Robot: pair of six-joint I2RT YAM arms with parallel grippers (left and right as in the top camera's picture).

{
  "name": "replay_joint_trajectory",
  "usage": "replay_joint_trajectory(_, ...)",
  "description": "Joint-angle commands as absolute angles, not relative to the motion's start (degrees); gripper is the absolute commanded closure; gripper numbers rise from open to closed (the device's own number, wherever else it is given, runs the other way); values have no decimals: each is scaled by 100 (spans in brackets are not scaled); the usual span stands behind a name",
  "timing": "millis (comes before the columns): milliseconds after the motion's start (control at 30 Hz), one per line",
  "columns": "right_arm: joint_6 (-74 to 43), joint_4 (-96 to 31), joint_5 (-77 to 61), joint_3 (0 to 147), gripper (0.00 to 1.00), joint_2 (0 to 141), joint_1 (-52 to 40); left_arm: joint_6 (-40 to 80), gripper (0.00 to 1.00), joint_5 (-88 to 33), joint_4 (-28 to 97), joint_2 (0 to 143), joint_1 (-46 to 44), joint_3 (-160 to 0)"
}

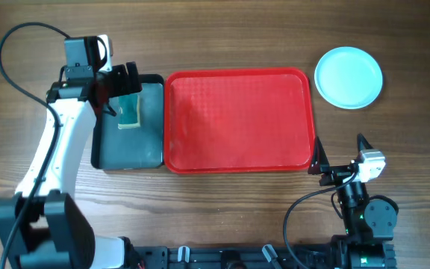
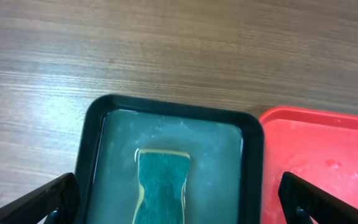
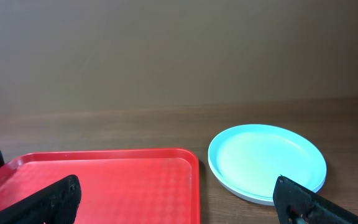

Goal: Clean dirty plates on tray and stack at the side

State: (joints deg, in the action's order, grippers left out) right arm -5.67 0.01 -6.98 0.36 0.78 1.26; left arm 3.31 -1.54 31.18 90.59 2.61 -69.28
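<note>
The red tray (image 1: pixel 237 119) lies mid-table with nothing on it; it also shows in the left wrist view (image 2: pixel 328 162) and the right wrist view (image 3: pixel 104 180). The plates (image 1: pixel 349 77) sit stacked to its right on the table, a pale aqua one on top; the right wrist view (image 3: pixel 266 160) shows a white edge underneath. My left gripper (image 1: pixel 124 81) is open above the green sponge (image 2: pixel 162 183) in the black tray (image 2: pixel 253 168). My right gripper (image 1: pixel 338 158) is open and empty near the red tray's front right corner.
The black tray (image 1: pixel 129 149) with water stands against the red tray's left side, the sponge (image 1: pixel 129 112) in its far half. A black cable (image 1: pixel 13 67) loops at the far left. The arm bases stand along the front edge.
</note>
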Motion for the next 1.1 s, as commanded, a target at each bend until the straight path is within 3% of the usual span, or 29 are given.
replay_joint_trajectory(0, -462, 32, -589, 30, 0, 27, 93, 366, 0, -204, 3284, 8114, 224, -6954)
replay_joint_trajectory(333, -464, 32, -589, 30, 0, 27, 93, 362, 0, -158, 3721, 4788, 224, -6943)
replay_joint_trajectory(767, -464, 32, -589, 30, 0, 27, 93, 368, 0, -475, 6521, 2484, 224, -6827)
replay_joint_trajectory(1067, -462, 32, -589, 30, 0, 27, 93, 368, 0, -534, 6392, 851, 224, -5155)
